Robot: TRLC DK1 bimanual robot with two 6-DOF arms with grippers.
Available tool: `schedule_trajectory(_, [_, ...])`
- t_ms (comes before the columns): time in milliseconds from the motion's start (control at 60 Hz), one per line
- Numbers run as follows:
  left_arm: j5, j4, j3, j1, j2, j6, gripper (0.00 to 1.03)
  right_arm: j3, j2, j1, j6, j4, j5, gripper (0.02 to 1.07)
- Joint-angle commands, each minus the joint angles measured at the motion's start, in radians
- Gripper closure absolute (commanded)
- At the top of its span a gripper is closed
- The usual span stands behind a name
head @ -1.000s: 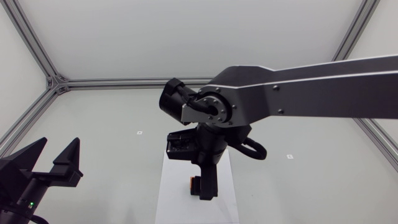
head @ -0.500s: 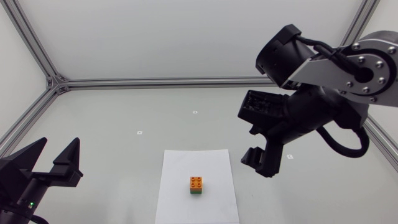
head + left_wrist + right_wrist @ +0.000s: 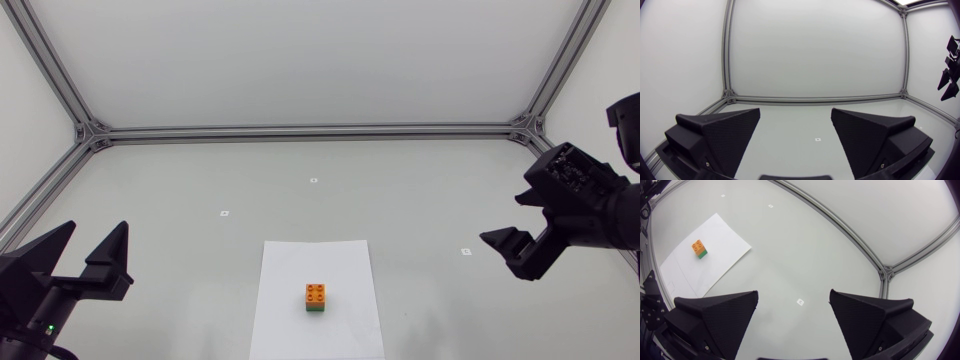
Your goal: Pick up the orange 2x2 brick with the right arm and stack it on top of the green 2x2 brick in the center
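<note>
Bricks stand as one stack: the orange 2x2 brick [image 3: 316, 291] sits square on top of the green 2x2 brick [image 3: 316, 309], studs up. The pair rests on a white sheet of paper [image 3: 345, 265] that lies at the near middle of the table [image 3: 200, 180]. From my right wrist the same stack shows on the paper, orange above green, far off to the left of my fingers.

My right gripper [image 3: 506, 218] hangs at the right side of the table, above the surface and well apart from the stack. Its jaws are spread wide with nothing between them; through the gap I see only bare table and one small white mark [image 3: 800, 301].

My left gripper [image 3: 96, 230] is at the near left corner, also well away from the paper. Its jaws are parted just as wide and hold nothing, and its fingers [image 3: 720, 130] point across the table toward the far frame rail [image 3: 815, 98].

Two more small marks [image 3: 224, 213] lie on the table beyond the paper, toward the far side.
</note>
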Motion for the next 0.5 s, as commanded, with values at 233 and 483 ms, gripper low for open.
schedule_trajectory(233, [0.006,-0.015,-0.041,0.003,-0.008,0.013,0.04,-0.227,-0.318,-0.144,-0.032,0.123,-0.035,0.06])
schedule_trajectory(483, [0.004,-0.015,-0.041,0.003,-0.008,0.013,0.04,-0.339,-0.518,-0.150,0.129,0.163,-0.014,0.06])
